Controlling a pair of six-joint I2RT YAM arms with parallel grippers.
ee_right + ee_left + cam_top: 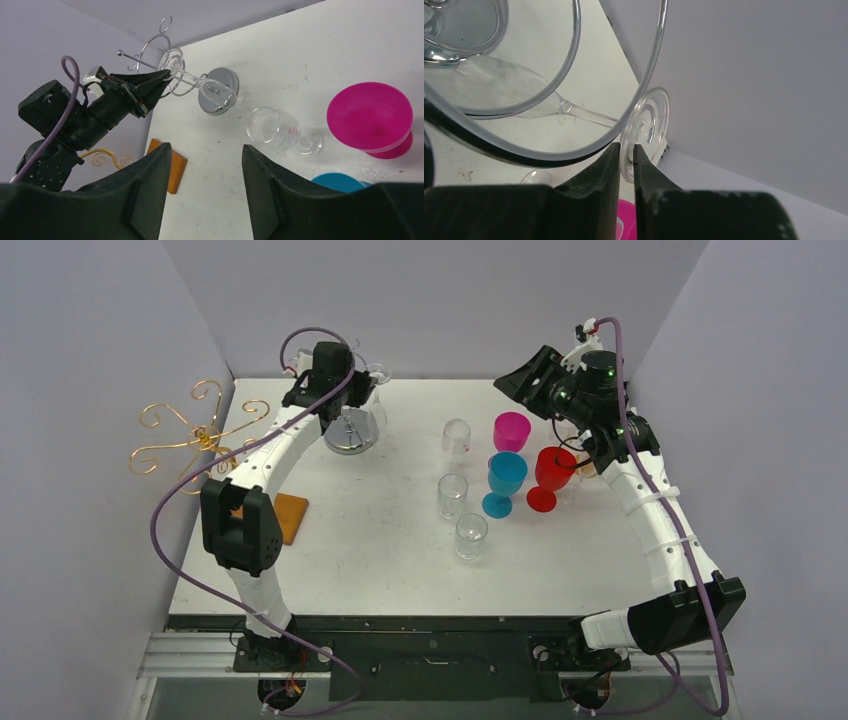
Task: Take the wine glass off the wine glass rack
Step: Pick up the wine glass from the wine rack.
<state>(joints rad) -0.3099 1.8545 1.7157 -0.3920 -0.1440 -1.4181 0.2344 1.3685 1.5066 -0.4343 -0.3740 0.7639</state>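
Left gripper (626,161) is pressed nearly together on the rim of the foot (647,120) of the clear wine glass (574,109). Only that thin disc edge sits between my pads.

The glass hangs at the silver wire rack (150,45), back-left of the table (380,540). Its foot is up by a wire loop, the stem slopes down, and the bowl (217,92) is low over the rack's chrome base (350,437). I can't tell whether the stem is clear of the loop.

Handling, my read:
- It's light, rigid, brittle and slick.
- An edge pinch on the foot leaves a long lever, so the bowl will likely pivot in the pads.
- The stem is the weak point and could snap if levered against the wire.
- Squeezing harder risks chipping the foot rim.
- A safer hold would be on the stem just under the foot. With this hold I'd go slowly, slide out along the loop's opening and avoid any twist.

Right gripper (206,150) is spread and holding nothing, up on the right side near the magenta cup (370,117) — not involved.

Writing: no brand or label is readable. The clear glass standing upright has a small red mark near the stem — too small to read.
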